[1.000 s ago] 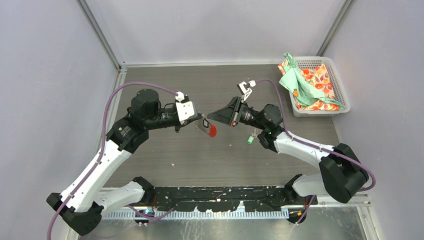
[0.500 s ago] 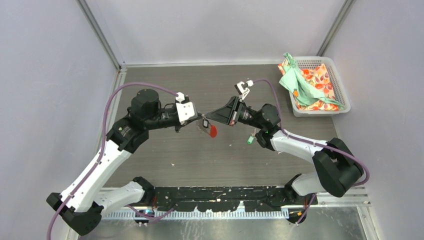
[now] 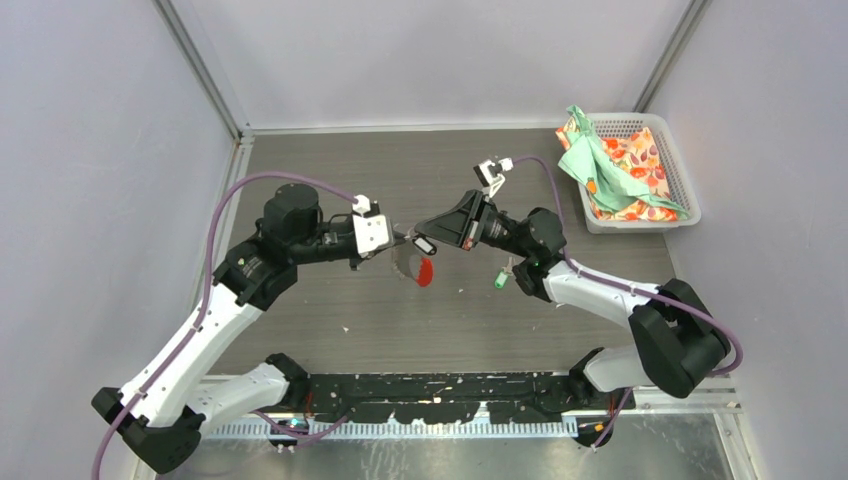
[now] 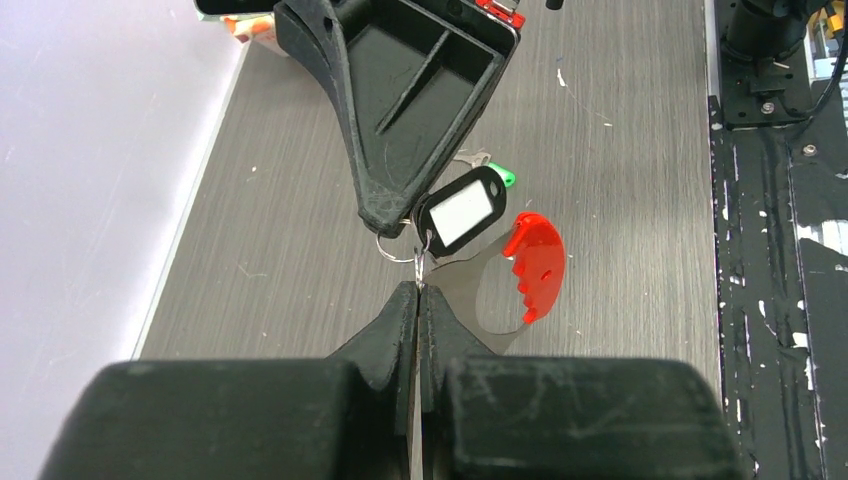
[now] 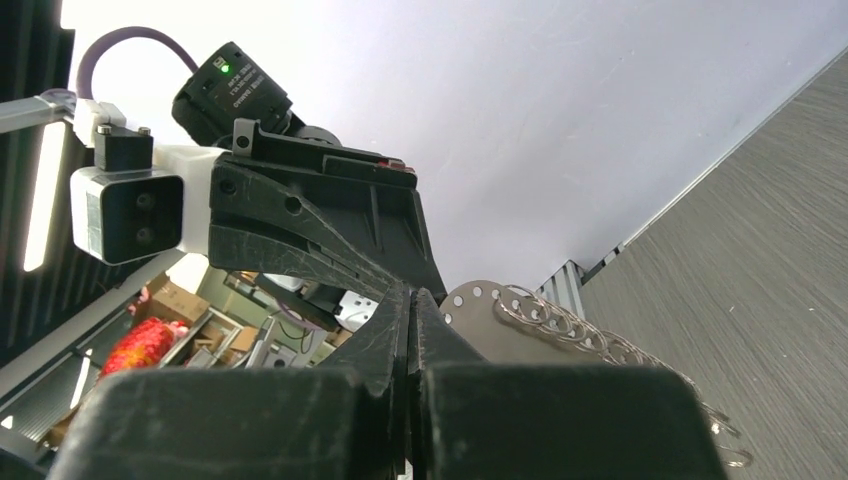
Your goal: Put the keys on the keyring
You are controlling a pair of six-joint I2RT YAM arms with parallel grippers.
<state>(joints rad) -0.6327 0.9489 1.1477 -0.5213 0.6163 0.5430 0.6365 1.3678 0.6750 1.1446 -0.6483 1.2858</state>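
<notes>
Left wrist view: nearest you, the left tool (image 4: 418, 300) is pinched tight on the keyring (image 4: 533, 265), its red tab dangling. Just beyond the keyring, the right tool (image 4: 396, 215) has snapped shut on the little ring of the black-tag key (image 4: 462, 210). You now appear to grip both pieces for threading. Farther beyond the keyring, the green-tag key (image 4: 503, 177) waits on the surface (image 4: 620, 150).

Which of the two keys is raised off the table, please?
The black-tagged key, pinched at the tip of the right gripper; the green-tagged key lies flat on the table.
</notes>
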